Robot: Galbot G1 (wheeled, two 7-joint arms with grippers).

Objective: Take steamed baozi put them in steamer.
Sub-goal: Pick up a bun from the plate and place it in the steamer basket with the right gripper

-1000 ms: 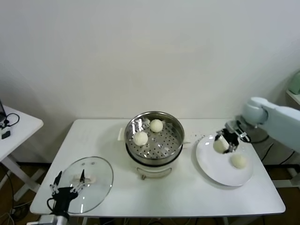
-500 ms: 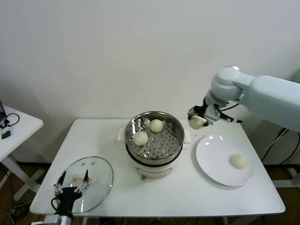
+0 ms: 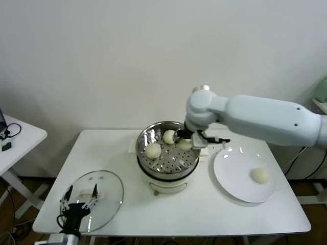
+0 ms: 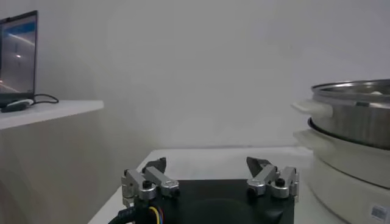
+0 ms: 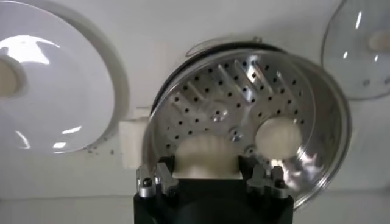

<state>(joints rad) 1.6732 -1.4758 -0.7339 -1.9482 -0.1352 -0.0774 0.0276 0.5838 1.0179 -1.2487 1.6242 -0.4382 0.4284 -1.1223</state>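
My right gripper point(image 3: 185, 141) hangs over the right side of the steamer point(image 3: 171, 159), shut on a cream-white baozi point(image 3: 185, 144). In the right wrist view that baozi point(image 5: 205, 153) fills the gap between the fingers, above the perforated steel bottom point(image 5: 231, 91). Two more baozi point(image 3: 153, 150) point(image 3: 169, 136) lie inside the basket; the right wrist view shows one of them point(image 5: 279, 137). Another baozi point(image 3: 260, 175) rests on the white plate point(image 3: 235, 176). My left gripper point(image 3: 79, 201) stays parked low at the front left, open and empty point(image 4: 207, 165).
A round glass lid point(image 3: 102, 191) lies flat at the table's front left, under the left gripper. The plate point(image 5: 61, 109) sits right of the white pot base point(image 3: 166, 185). A small side table point(image 3: 20, 138) stands off to the left.
The right arm lifted one baozi off the plate and carried it left to above the steamer's right side. The left arm has stayed parked.
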